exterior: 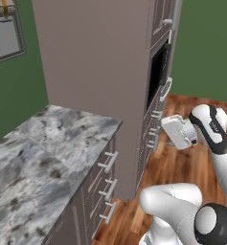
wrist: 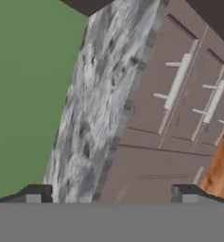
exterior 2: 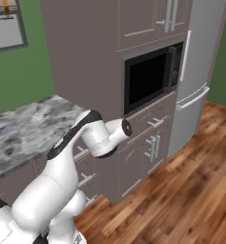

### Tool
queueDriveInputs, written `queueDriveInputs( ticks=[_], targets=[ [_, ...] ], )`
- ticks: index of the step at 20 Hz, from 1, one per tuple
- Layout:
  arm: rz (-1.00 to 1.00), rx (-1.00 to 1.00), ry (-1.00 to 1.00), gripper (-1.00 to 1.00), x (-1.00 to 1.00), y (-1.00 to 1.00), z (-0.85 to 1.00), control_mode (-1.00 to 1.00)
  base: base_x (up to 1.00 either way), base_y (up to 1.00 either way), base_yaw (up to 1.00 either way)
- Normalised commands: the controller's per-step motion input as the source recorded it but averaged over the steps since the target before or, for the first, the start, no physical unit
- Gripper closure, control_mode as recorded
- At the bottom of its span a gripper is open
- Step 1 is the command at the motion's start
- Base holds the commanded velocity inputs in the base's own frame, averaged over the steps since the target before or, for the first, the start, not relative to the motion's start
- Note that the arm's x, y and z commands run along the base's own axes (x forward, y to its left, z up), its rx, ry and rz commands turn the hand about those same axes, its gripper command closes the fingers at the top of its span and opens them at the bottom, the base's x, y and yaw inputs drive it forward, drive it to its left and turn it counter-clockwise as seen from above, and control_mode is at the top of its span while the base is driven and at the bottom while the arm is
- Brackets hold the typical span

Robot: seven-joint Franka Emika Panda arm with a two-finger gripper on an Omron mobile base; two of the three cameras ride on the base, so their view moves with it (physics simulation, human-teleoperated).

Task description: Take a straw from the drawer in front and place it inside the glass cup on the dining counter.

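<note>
Taupe cabinet fronts and grey-white marbled stone make up most of what the robot faces; the drawer sits just under the edge of the marbled countertop, topmost in a stack of similar fronts, its silver bar handle standing proud of the flat face; it is fully closed, which is presumably why no straw can be seen, since the straw should lie inside it.

From the left base camera the gripper hangs in open air in front of the tall oven cabinet, well apart from the drawer and turned back toward it; the arm is folded at the elbow, a posture that looks like a staging pose before a reach rather than contact with anything.

At the hand camera the two dark fingertips sit wide apart at the lower corners with nothing between them, so the fingers are released and empty; that spread suits closing around the bar handle, which appears ahead beside the stone edge.

By my reading the task has barely begun; the first need is to bring the hand to the handle and pull; the glass cup and the dining counter must lie elsewhere in the room.
</note>
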Motion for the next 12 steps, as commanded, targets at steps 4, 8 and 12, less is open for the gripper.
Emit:
queueDriveInputs(
  ticks=[4, 8, 12],
  targets=[
    [0.00, 0.35, 0.13, -1.00, 0.19, 0.00, -0.73, -1.00, 0.00, 0.00, 0.00],
    [0.02, 0.33, 0.13, -1.00, 0.16, 0.00, -0.67, -1.00, 0.00, 0.00, 0.00],
    [0.04, 0.30, 0.09, -1.00, 0.13, 0.00, -0.58, -1.00, 0.00, 0.00, 0.00]
  ],
)
